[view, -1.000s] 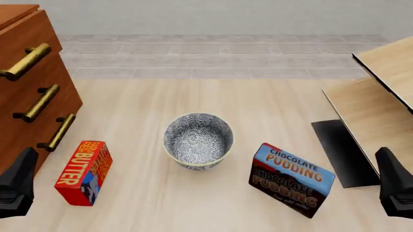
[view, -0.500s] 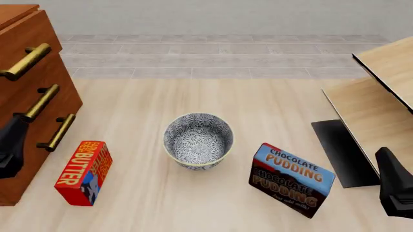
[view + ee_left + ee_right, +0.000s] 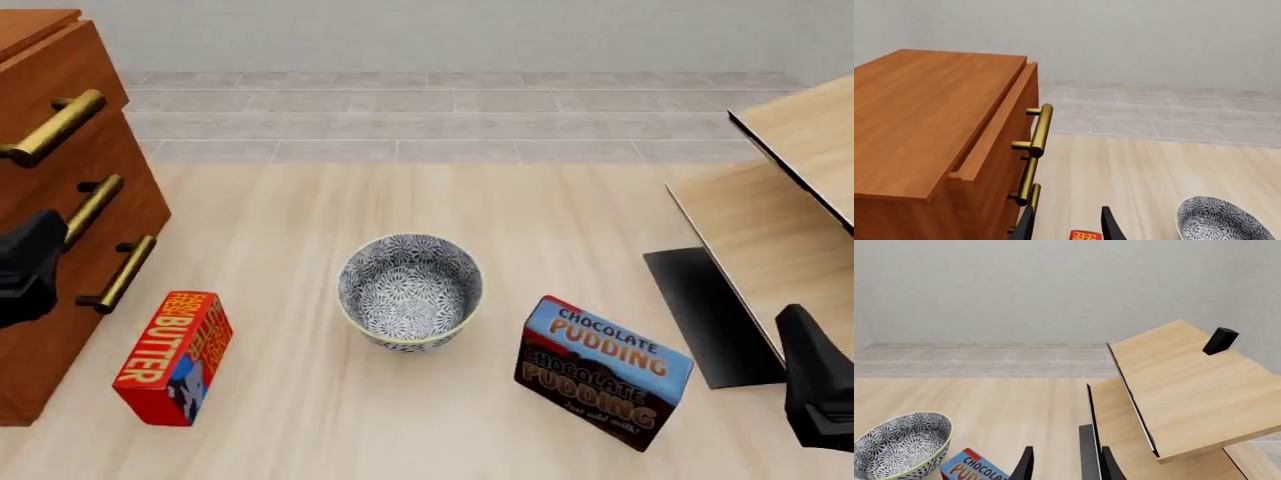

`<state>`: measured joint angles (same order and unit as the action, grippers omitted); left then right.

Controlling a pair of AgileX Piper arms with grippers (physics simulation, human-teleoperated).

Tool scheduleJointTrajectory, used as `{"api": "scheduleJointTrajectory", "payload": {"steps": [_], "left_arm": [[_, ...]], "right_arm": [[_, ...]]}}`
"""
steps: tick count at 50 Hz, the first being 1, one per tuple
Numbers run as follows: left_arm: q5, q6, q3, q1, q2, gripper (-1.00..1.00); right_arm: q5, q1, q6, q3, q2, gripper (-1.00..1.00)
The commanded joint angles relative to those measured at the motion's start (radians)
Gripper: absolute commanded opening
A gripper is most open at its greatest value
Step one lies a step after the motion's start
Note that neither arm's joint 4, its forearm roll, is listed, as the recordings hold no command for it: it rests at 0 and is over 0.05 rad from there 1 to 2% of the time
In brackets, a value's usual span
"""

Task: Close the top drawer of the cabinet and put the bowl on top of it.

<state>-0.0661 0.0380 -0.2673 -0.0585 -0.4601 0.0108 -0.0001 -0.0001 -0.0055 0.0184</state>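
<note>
The cabinet stands at the left, and its top drawer juts slightly out past the cabinet top in the left wrist view. The drawer's brass handle runs along the front. My left gripper hangs in front of the middle drawer, open and holding nothing; its fingertips show at the edge of the left wrist view. The patterned bowl sits upright in the middle of the table, also visible as the bowl and the bowl. My right gripper is open at the near right, away from the bowl.
A red butter box stands near the cabinet's foot. A chocolate pudding box leans to the right of the bowl. Pale light-wood furniture with black edging fills the right side.
My left gripper has risen from the table's near edge up the cabinet front to the middle drawer's level. The right gripper and the objects have not moved.
</note>
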Motion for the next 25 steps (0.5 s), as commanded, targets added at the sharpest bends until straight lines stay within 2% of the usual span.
{"api": "scheduleJointTrajectory", "payload": {"steps": [1,25], "left_arm": [[-0.034,0.015,-0.010,-0.016,-0.070,1.00],[-0.095,0.027,-0.029,-0.037,-0.172,1.00]], "right_arm": [[-0.004,0.000,0.000,0.000,-0.005,1.00],[-0.004,0.000,0.000,0.000,-0.005,1.00]]}}
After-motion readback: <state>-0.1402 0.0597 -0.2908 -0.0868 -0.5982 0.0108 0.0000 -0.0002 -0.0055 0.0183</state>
